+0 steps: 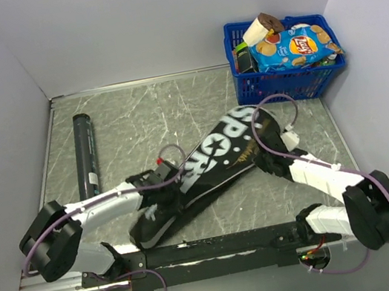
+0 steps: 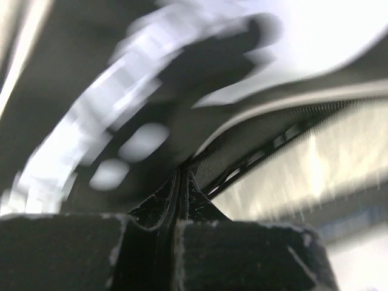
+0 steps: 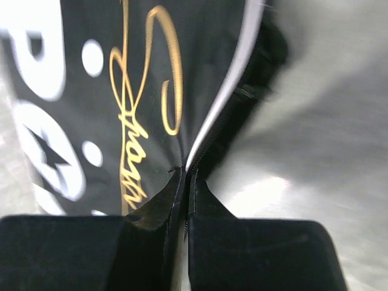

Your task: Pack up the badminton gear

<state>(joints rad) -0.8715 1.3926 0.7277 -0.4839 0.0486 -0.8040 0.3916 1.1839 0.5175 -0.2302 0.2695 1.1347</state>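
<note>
**top external.** the sport cover lies flat near the middle of the table. its long axis runs on a diagonal, one end toward the near left and the other toward the far right, where the lettering finishes. which end is the racket head is not clear. the left gripper meets the cover's near-right long edge and the right gripper meets the same edge. holding one side at two places this way probably keeps the fabric taut so the zip can be worked. the tube lies well apart at far left, its long axis running near to far. the basket of snacks sits in the far right corner. no rackets or shuttlecocks show, and whether they are inside the cover cannot be told.

**left wrist.** this view is blurred. the left gripper has its jaws pressed together, and the zip of the cover runs straight into the tips. they appear to pinch that edge.

**right wrist.** the right gripper has its jaws pressed together, nipping the cover's pale-piped edge where it meets the bare table. the gold script runs away from the fingers, so this arm grips across the edge rather than along the cover's length.
</note>
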